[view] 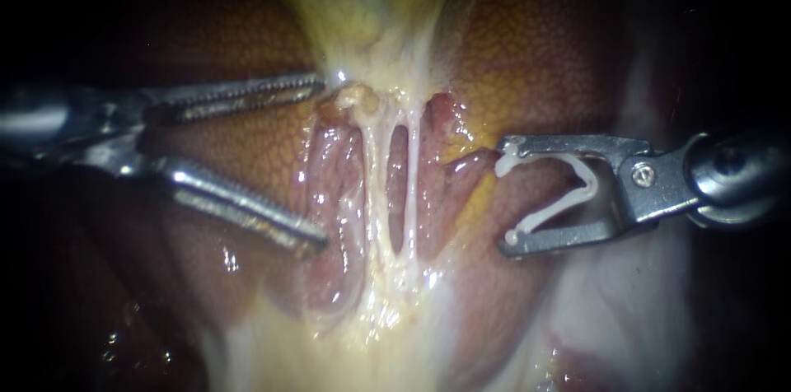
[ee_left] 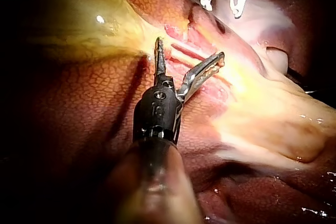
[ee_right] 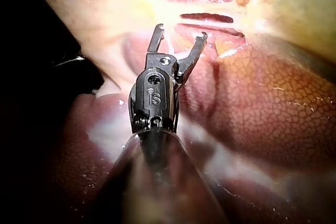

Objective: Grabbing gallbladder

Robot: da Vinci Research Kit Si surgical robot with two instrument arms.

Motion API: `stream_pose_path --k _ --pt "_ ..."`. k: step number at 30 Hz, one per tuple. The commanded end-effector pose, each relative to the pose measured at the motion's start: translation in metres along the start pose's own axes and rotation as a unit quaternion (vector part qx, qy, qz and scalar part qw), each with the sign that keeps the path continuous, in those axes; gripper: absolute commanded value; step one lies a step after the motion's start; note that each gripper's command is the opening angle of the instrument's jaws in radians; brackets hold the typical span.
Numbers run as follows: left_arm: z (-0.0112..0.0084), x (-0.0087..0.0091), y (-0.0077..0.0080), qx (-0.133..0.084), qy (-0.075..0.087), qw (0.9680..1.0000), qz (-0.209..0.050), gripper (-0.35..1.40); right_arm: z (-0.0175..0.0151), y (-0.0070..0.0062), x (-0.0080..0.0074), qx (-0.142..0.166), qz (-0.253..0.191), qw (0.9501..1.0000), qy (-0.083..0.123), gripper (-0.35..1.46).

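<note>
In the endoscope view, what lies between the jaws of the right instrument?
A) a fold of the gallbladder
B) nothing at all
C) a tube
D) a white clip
D: a white clip sits between the jaws of the right instrument, with one leg against each jaw, and no tissue is caught there.

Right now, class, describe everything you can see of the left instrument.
The left instrument is a slender, shiny metal shaft coming in from the left, ending in two long ridged jaws. They stand wide open, gripping nothing. The upper jaw's tip lies beside the yellowish gallbladder; the lower hangs over the liver, pointing toward the tubes.
</note>
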Motion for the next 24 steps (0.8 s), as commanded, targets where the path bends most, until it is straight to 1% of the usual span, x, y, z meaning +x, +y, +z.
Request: stream_pose_path --k 1,3,6,12,14,18,20,24 --pt "0.0002 -0.0003 0.0003 0.0 0.0 1.0 -0.001 0.96 0.0 0.0 0.0 0.0 0.0 1.0 0.0 0.59" --pt "0.0007 -0.0007 0.0011 0.0 0.001 1.0 -0.005 0.93 0.0 0.0 0.0 0.0 0.0 1.0 0.0 0.59" --pt "0.0014 -0.0004 0.0021 -0.002 0.004 0.9999 -0.016 0.88 0.0 0.0 0.0 0.0 0.0 1.0 0.0 0.59" --pt "0.002 0.0011 0.0039 -0.006 0.024 0.9987 -0.045 0.71 0.0 0.0 0.0 0.0 0.0 1.0 0.0 0.59" --pt "0.0022 0.0017 0.0042 -0.007 0.03 0.998 -0.055 0.69 0.0 0.0 0.0 0.0 0.0 1.0 0.0 0.59" --pt "0.0026 0.0029 0.0048 -0.01 0.04 0.9967 -0.07 0.56 0.0 0.0 0.0 0.0 0.0 1.0 0.0 0.59" --pt "0.0026 0.0032 0.005 -0.012 0.041 0.9963 -0.075 0.49 0.0 0.0 0.0 0.0 0.0 1.0 0.0 0.59" --pt "0.0025 0.0039 0.0056 -0.014 0.05 0.9947 -0.088 0.24 0.0 0.0 0.0 0.0 0.0 1.0 0.0 0.59"
